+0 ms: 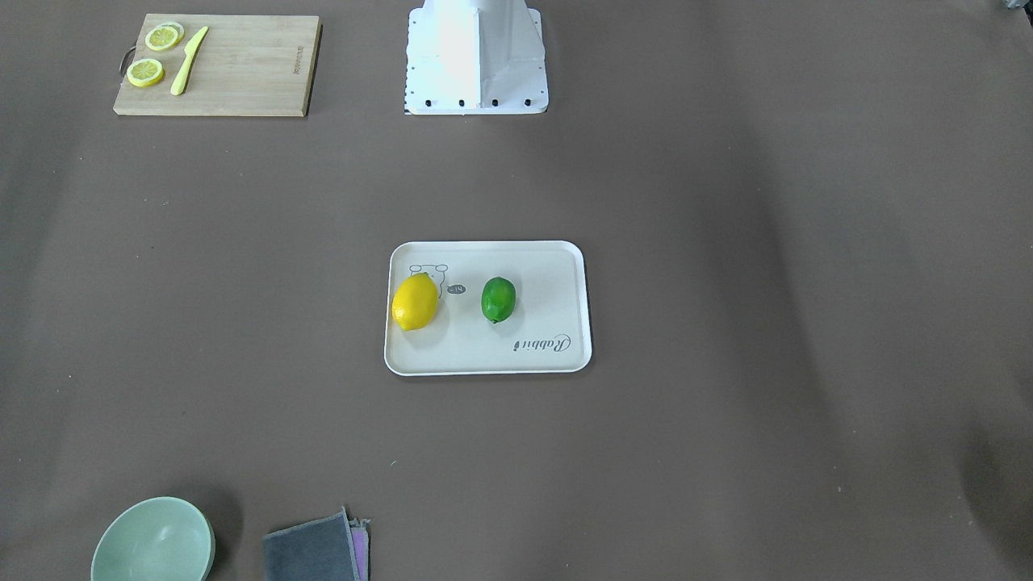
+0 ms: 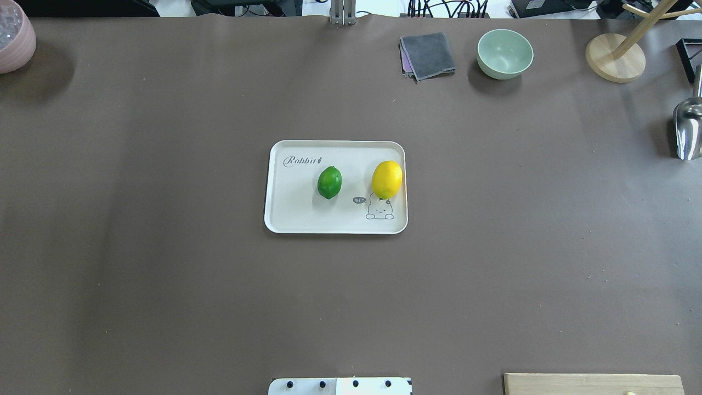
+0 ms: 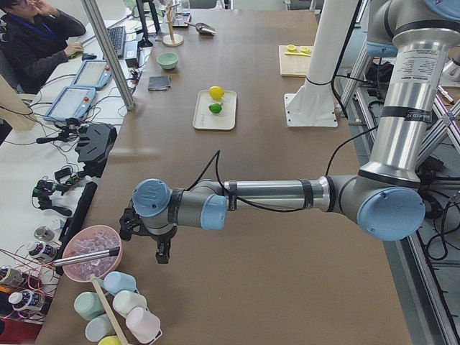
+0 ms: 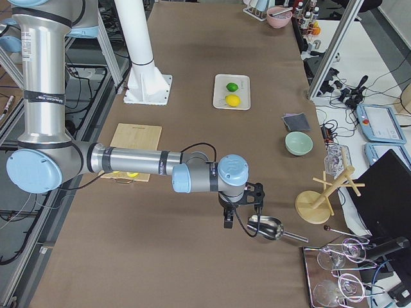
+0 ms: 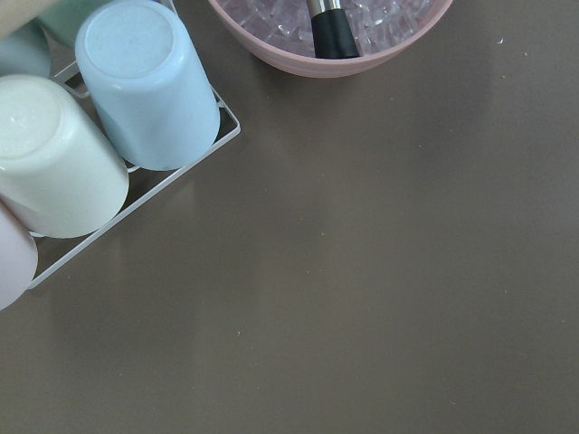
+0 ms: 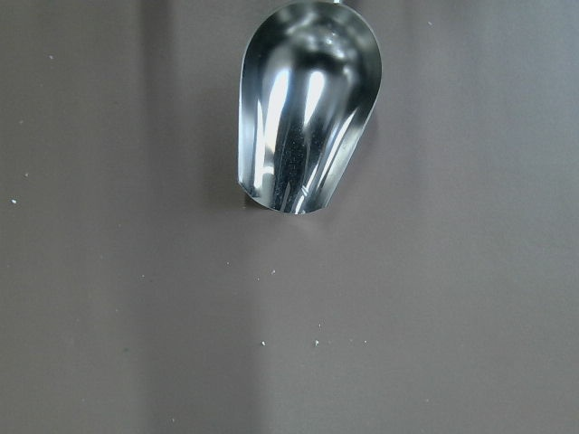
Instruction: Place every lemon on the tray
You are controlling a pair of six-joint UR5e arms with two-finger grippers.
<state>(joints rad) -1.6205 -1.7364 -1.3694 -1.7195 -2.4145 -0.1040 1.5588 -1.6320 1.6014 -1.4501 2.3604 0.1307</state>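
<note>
Checking claws first: left and right, what state?

— Left claw (image 3: 144,246) hangs over one end of the table (image 2: 164,285), near a pink bowl (image 5: 335,41) of clear cubes and a rack of cups (image 5: 145,90). Right claw (image 4: 241,213) hangs at the opposite end, just above a metal scoop (image 6: 308,117). Both show only from the side cameras, so spread or pressed together, I cannot tell.

— And the fruit?

— Yellow lemon (image 2: 386,179) and green lemon (image 2: 329,182) both lie on the tray (image 2: 307,222), mid-table, apart from each other. The yellow one sits close to the rim, just beside the cartoon drawing. Both are well apart from either claw.

— So what is left of the step?

— By my reading, nothing to carry; the job looks complete. Doing it well now means keeping both arms wide of the middle, with no sweep across it. Oval fruit on a flat, low-rimmed tray would likely roll at a nudge.

— Surface, room?

— Brown matte cover with a few pale specks. Cutting board (image 1: 242,68) with lemon slices (image 1: 145,73) and a yellow knife (image 1: 188,60) near the robot's base; I would not count those. Green bowl (image 2: 504,53), grey cloth (image 2: 428,55) and wooden stand (image 2: 614,57) along the far edge. A person (image 3: 36,32) sits at a desk alongside.
</note>
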